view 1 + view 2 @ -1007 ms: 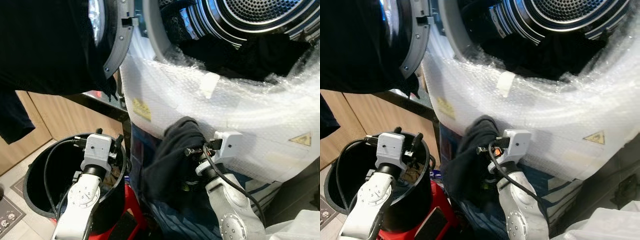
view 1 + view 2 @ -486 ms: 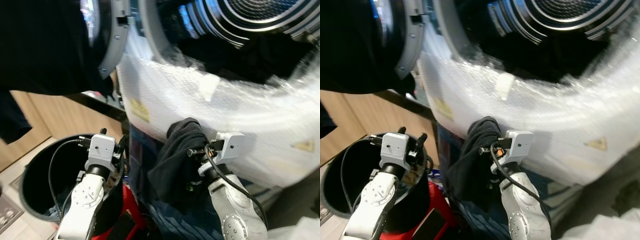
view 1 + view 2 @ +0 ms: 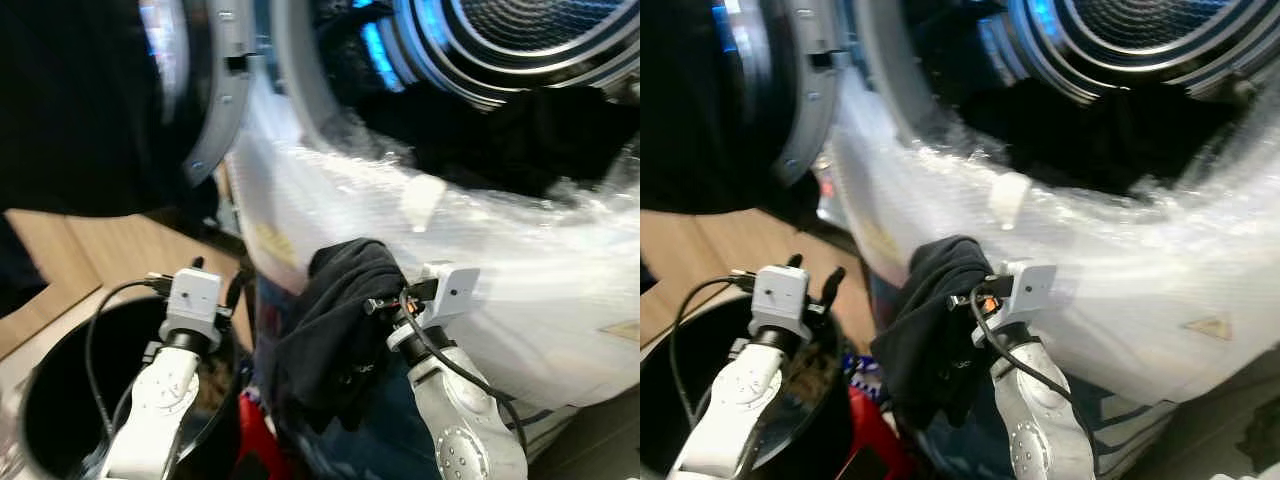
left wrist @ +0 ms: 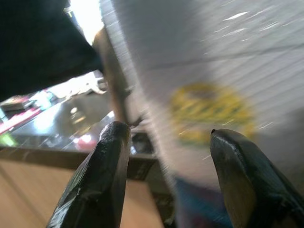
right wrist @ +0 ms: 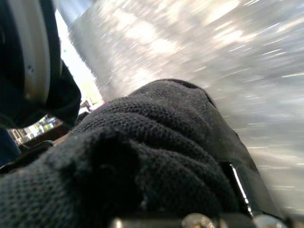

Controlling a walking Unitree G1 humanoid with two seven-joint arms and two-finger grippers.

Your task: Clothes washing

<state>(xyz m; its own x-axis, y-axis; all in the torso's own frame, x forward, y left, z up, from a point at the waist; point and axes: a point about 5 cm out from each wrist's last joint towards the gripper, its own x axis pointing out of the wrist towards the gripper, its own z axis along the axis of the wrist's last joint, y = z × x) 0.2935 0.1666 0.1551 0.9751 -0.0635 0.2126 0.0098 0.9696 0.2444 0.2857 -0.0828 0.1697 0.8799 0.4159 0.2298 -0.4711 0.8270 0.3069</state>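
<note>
A black knitted garment (image 3: 335,320) hangs bunched from my right gripper (image 3: 385,300), which is shut on it just below the washer's front; the cloth (image 5: 142,156) covers the fingers in the right wrist view. The washing machine (image 3: 480,230) has its front wrapped in bubble film, its door (image 3: 200,90) swung open to the left, and dark clothes (image 3: 520,125) lying in the drum mouth. My left gripper (image 4: 166,142) is open with nothing between its fingers, held over the black bucket (image 3: 60,400) and pointing at the washer's yellow sticker (image 4: 209,111).
A black cable loops over the bucket's rim (image 3: 100,330). A red object (image 3: 865,440) sits on the floor between the bucket and the washer. Wooden cabinet fronts (image 3: 110,250) stand at the left, behind the open door.
The view has shifted and blurred as the camera moved. My right gripper has lifted the black garment a little higher against the washer front. The left arm stays over the bucket.
</note>
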